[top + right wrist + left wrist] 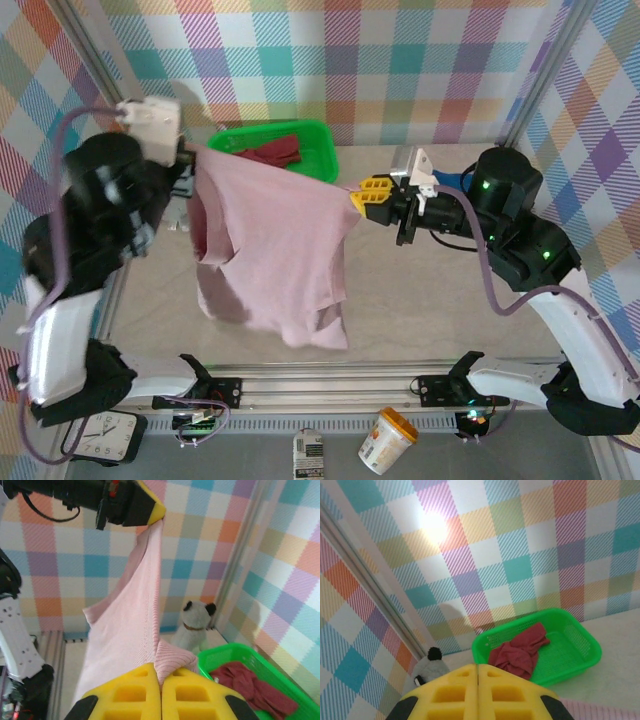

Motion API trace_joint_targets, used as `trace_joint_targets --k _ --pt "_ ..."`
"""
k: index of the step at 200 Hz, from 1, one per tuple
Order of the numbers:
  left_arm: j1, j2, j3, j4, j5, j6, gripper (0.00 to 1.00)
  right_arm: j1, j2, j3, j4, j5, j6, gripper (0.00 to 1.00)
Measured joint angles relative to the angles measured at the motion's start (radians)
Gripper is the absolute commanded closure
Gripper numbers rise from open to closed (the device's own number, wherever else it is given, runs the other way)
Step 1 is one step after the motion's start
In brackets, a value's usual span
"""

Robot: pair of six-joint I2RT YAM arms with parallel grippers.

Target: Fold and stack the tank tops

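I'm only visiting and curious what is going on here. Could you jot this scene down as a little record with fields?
Held up: pink tank top, hanging in the air, stretched between the two arms
Left hold: left gripper shut on one upper edge
Right hold: right gripper shut on the opposite edge
Container: green basket at the back of the table
Inside it: dark red tank top, crumpled
Bystander: plush toy by the wall

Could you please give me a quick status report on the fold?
Left gripper and right gripper shut on dusty pink cloth tank top, hanging spread between them. Dark red cloth top in green plastic basket. Nothing obstructing.
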Motion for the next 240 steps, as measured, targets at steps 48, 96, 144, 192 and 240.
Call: trace_joint_targets --k 48,96,144,192,240 --pt "0.132 0.397 0.0 0.073 0.26 -0.007 1.0 -0.174 -0.005 -0.249 0.007 0.165 -0.002 1.0" --pt "0.131 0.909 0.189 0.119 0.439 -0.034 0.96 -0.413 0.129 -0.494 0.023 0.234 0.082 1.0" --pt "0.11 1.251 0.492 0.129 0.499 -0.106 0.5 -0.557 0.289 -0.545 0.028 0.352 0.193 1.0" --pt "0.077 1.218 0.511 0.074 0.563 -0.163 0.38 -0.672 0.442 -0.532 0.025 0.421 0.302 1.0" --pt "0.041 0.747 -0.18 0.072 0.618 -0.335 0.37 -0.695 0.486 -0.522 0.028 0.409 0.372 1.0"
